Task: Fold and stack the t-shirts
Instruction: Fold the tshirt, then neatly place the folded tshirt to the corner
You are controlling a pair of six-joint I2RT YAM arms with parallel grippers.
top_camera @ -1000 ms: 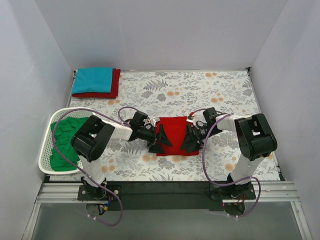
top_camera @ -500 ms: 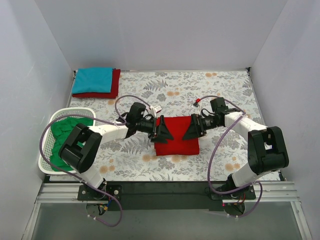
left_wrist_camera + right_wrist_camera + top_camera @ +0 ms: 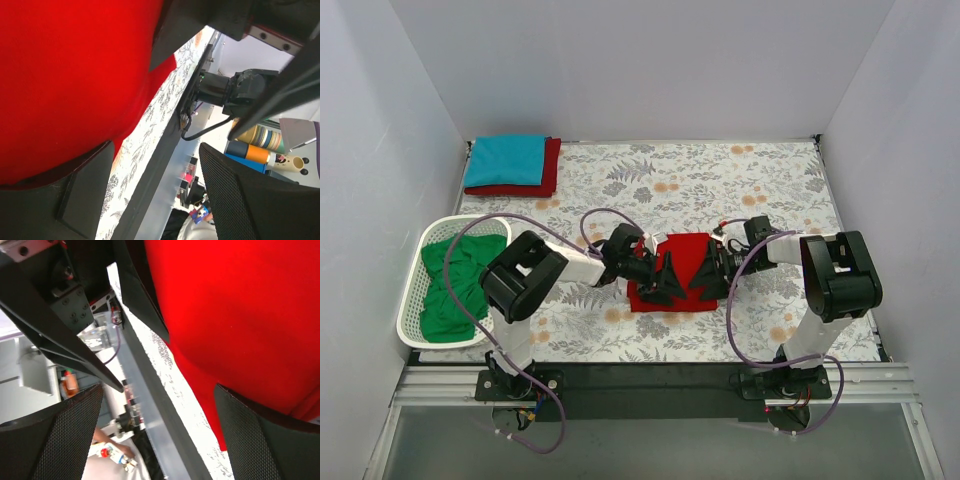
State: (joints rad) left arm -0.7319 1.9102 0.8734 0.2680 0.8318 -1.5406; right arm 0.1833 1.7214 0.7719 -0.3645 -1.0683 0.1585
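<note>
Red t-shirt (image 3: 682, 250) lies folded into a small rectangle at mid table (image 3: 770, 190), near the arms, well apart from the teal t-shirt (image 3: 505, 158), which lies on the darker red t-shirt (image 3: 550, 172) at the far left corner. Green t-shirt (image 3: 450, 290) sits bunched in the white basket (image 3: 410, 310). Left gripper (image 3: 665, 283) and right gripper (image 3: 705, 272) are both low over the red cloth, tips pointing inward at each other. Both wrist views show the fingers spread with nothing pinched yet and the red cloth off to one side of the gap. Likely step is gripping the folded shirt at both side edges, for a last fold or the carry to the stack. To do it well: get under all layers, close both sides together, lift level so the folds hold, and set it down square on the teal one.
</note>
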